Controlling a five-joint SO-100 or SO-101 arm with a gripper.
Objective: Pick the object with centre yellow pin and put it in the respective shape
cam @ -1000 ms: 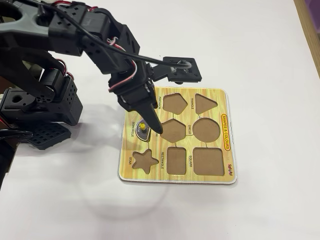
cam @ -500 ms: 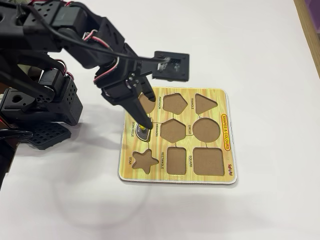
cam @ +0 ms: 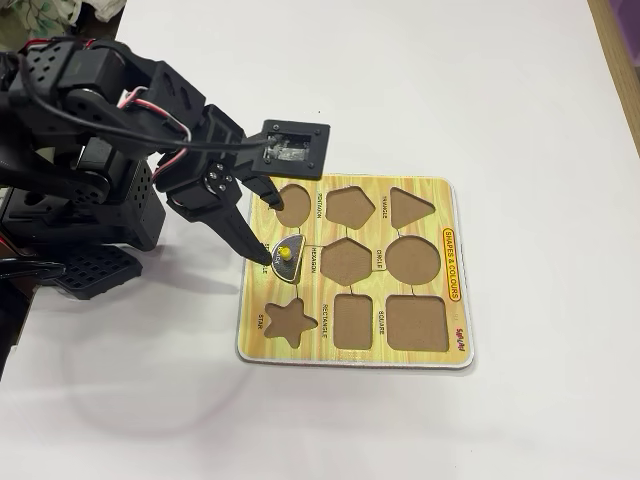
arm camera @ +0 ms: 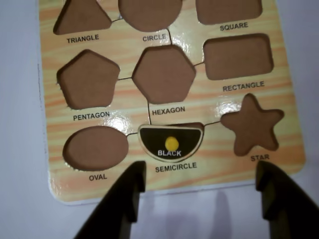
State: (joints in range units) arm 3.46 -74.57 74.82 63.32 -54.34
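A black semicircle piece (arm camera: 171, 149) with a yellow centre pin (arm camera: 172, 143) lies in the recess marked SEMICIRCLE on the wooden shape board (arm camera: 214, 149). A thin strip of recess shows along its straight edge. My gripper (arm camera: 199, 172) is open and empty, with its black fingers (arm camera: 130, 184) apart over the board's near edge, just short of the piece. In the fixed view the piece (cam: 285, 255) sits at the board's (cam: 450, 300) left side, and the gripper (cam: 272, 232) hovers over it with one fingertip close beside the piece.
The other recesses are empty: oval (arm camera: 94, 148), star (arm camera: 254, 127), hexagon (arm camera: 163, 74), pentagon, rectangle, triangle, circle and square. The board lies on a white table (cam: 540, 120). The arm's black base (cam: 80, 200) stands left of the board.
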